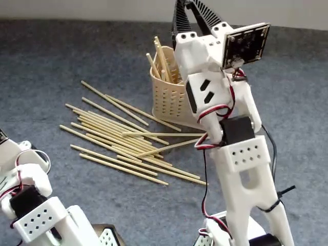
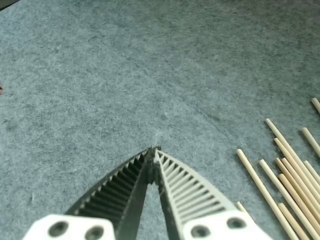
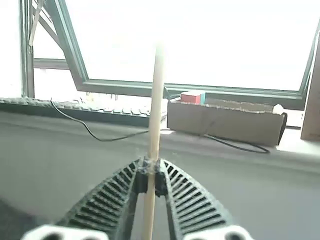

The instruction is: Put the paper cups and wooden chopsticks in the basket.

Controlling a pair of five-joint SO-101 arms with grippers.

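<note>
A cream slotted basket [image 1: 166, 97] stands on the grey carpet with several wooden chopsticks [image 1: 163, 61] upright in it. To its left and front, several more chopsticks [image 1: 120, 141] lie loose in a fanned pile. My right arm [image 1: 225, 118] rises beside the basket, and its gripper [image 3: 150, 167] is shut on one chopstick [image 3: 157, 100] that stands straight up between the jaws, well above the carpet. My left gripper [image 2: 153, 150] is shut with nothing in it, low over bare carpet, with ends of the loose chopsticks [image 2: 280, 175] off to one side.
The left arm's body [image 1: 31, 205] fills the near left corner. Grey carpet [image 1: 61, 61] lies open to the left of the pile. Beyond the held chopstick are a window sill, a cardboard box [image 3: 225, 120] and a cable [image 3: 100, 137].
</note>
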